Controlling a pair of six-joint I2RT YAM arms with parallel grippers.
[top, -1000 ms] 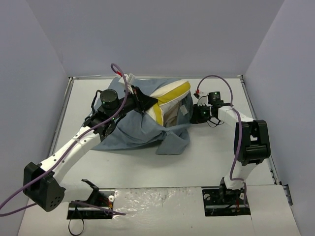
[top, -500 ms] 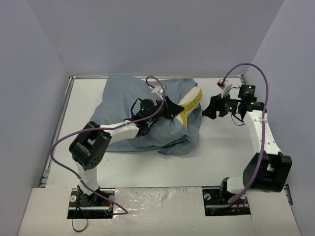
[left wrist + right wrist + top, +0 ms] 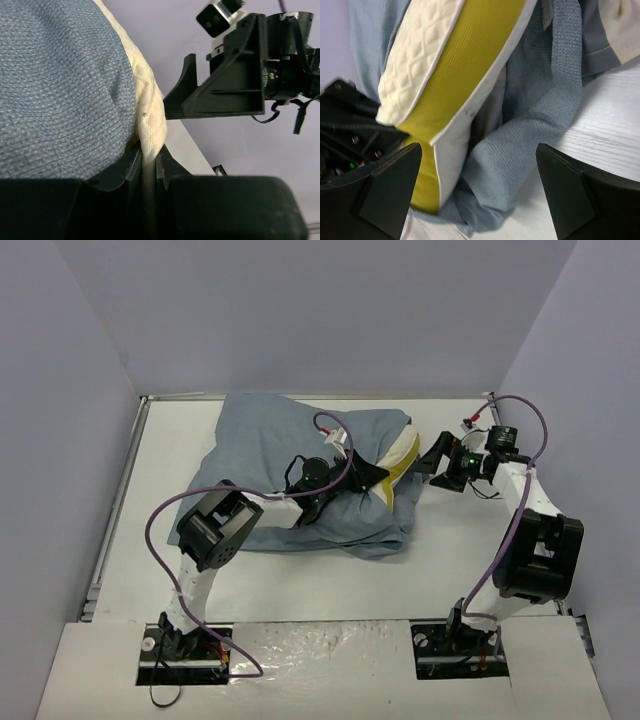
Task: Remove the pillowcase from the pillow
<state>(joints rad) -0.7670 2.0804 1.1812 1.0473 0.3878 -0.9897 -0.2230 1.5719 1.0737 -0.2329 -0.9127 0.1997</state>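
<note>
- Two grippers listed, both at the right-hand end of one soft bundle on the white table (image 3: 450,570).
- Pillowcase (image 3: 270,445): blue-grey cloth, rumpled, lying across the back middle of the table. It covers most of the pillow. Its open end is bunched in loose folds at the right, and some folds (image 3: 540,100) hang down onto the table top. Grey and cream patches of its other face show at one corner in the right wrist view.
- Pillow (image 3: 404,448): cream quilted foam (image 3: 420,65) with a broad yellow side band. Only its right end is exposed, poking out of the case's mouth toward the right arm.
- Left gripper (image 3: 372,475): resting on the bundle at the case's mouth. Its jaws are almost closed (image 3: 149,155), and the cream quilted edge of the pillow (image 3: 150,125) runs down into the narrow slot between them. The blue cloth (image 3: 60,85) lies against one finger; whether it is pinched as well cannot be told.
- Right gripper (image 3: 437,458): jaws spread wide (image 3: 477,150), holding nothing. It sits just beside the exposed pillow end and faces it.
- Purple cables (image 3: 520,415): one loops over each arm.
</note>
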